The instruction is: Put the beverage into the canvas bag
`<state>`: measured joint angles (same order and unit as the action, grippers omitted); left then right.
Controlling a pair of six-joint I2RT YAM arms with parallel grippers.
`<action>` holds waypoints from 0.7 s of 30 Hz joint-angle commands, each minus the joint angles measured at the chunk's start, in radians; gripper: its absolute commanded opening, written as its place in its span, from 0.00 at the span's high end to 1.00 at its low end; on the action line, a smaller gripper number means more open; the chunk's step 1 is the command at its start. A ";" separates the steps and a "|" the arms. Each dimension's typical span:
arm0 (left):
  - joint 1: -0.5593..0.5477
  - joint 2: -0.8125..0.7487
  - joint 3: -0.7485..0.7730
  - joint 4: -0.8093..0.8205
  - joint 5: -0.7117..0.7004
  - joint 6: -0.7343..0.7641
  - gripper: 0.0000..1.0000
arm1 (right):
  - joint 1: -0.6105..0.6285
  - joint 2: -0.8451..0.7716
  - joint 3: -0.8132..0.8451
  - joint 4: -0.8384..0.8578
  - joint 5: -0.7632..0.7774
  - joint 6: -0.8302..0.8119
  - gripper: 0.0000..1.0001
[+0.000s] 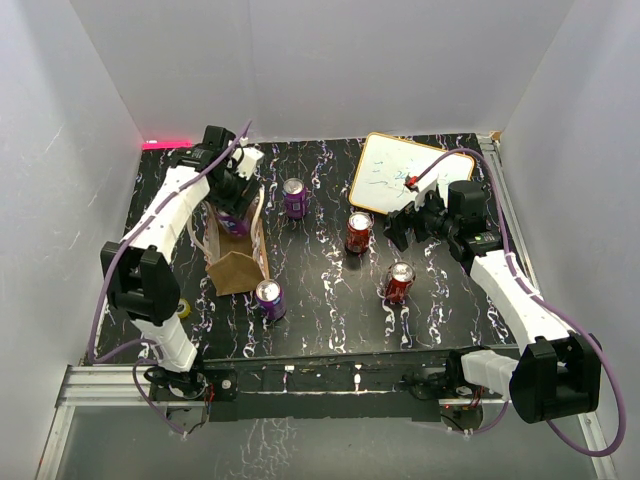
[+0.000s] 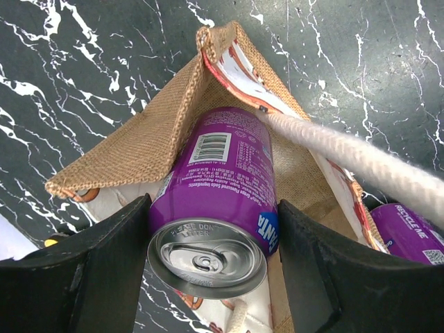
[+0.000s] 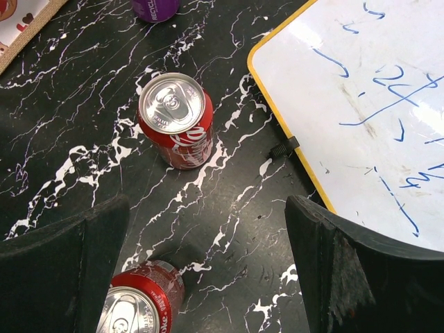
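The tan canvas bag (image 1: pixel 235 262) stands at the left of the table, its mouth open and pale rope handles loose. My left gripper (image 1: pixel 234 196) is over the bag's far end, shut on a purple soda can (image 1: pixel 233 220). In the left wrist view the fingers (image 2: pixel 104 263) press both sides of the purple can (image 2: pixel 222 194), which hangs tilted in the bag's (image 2: pixel 132 149) open mouth beside a rope handle (image 2: pixel 361 163). My right gripper (image 1: pixel 404 226) is open and empty, well above the table near two red cans.
Two more purple cans (image 1: pixel 294 198) (image 1: pixel 269 298) stand beside the bag. Red cans (image 1: pixel 358 232) (image 1: pixel 400 282) stand mid-table, also in the right wrist view (image 3: pixel 177 121) (image 3: pixel 139 305). A yellow-edged whiteboard (image 1: pixel 400 172) lies at the back right. A small yellow object (image 1: pixel 183 309) sits front left.
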<state>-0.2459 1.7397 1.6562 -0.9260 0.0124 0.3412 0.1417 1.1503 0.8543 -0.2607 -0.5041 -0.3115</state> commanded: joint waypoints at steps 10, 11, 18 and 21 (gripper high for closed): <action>0.003 0.101 0.047 0.036 0.032 -0.044 0.79 | -0.006 -0.019 0.005 0.053 -0.019 0.009 0.02; 0.004 0.107 0.049 0.042 0.029 -0.043 0.79 | -0.006 -0.019 0.005 0.052 -0.019 0.009 0.02; 0.003 0.122 0.054 0.075 0.054 -0.034 0.75 | -0.005 -0.016 0.007 0.053 -0.020 0.009 0.02; 0.003 0.126 0.051 0.084 0.085 -0.048 0.74 | -0.006 -0.015 0.005 0.054 -0.020 0.009 0.02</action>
<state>-0.2451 1.8950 1.6608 -0.8642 0.0479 0.3096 0.1417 1.1503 0.8543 -0.2600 -0.5083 -0.3111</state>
